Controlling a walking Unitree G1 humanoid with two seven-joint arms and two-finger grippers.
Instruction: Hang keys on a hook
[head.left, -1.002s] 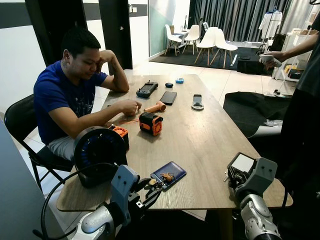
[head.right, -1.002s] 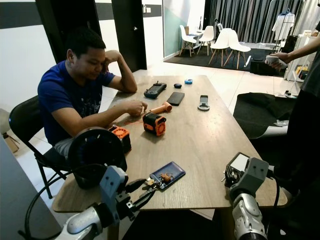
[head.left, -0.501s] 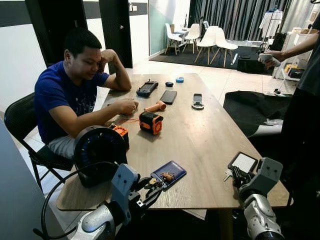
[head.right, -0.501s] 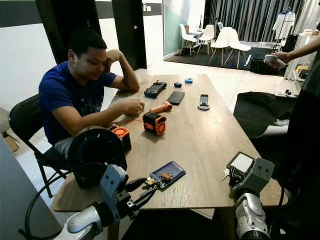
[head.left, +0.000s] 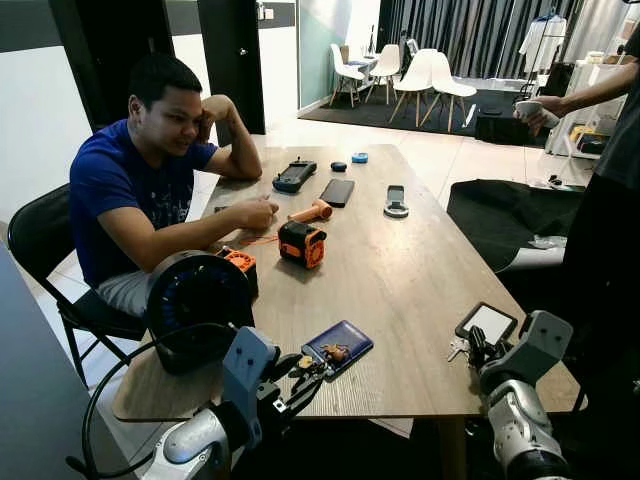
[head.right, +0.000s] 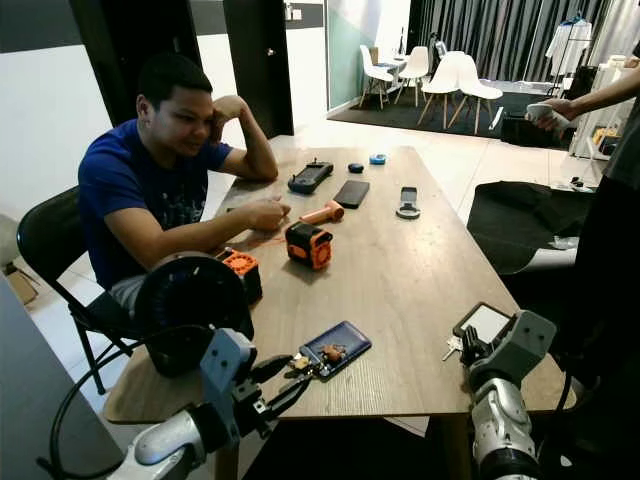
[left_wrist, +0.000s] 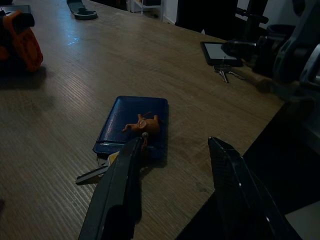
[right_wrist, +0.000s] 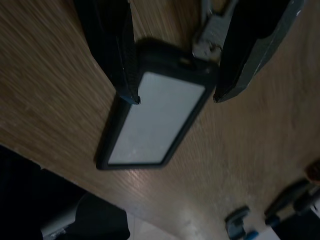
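Keys (left_wrist: 226, 73) lie by one card (right_wrist: 155, 117); right gripper (right_wrist: 175, 95) spread over both. Left gripper (left_wrist: 175, 165) spread near blue wallet (left_wrist: 132, 126).

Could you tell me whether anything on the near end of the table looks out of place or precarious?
Mostly tidy, but the black tag with the white face lies right at the table edge by the right end effector, its keys beside it. The blue card holder lies askew near the left end effector.
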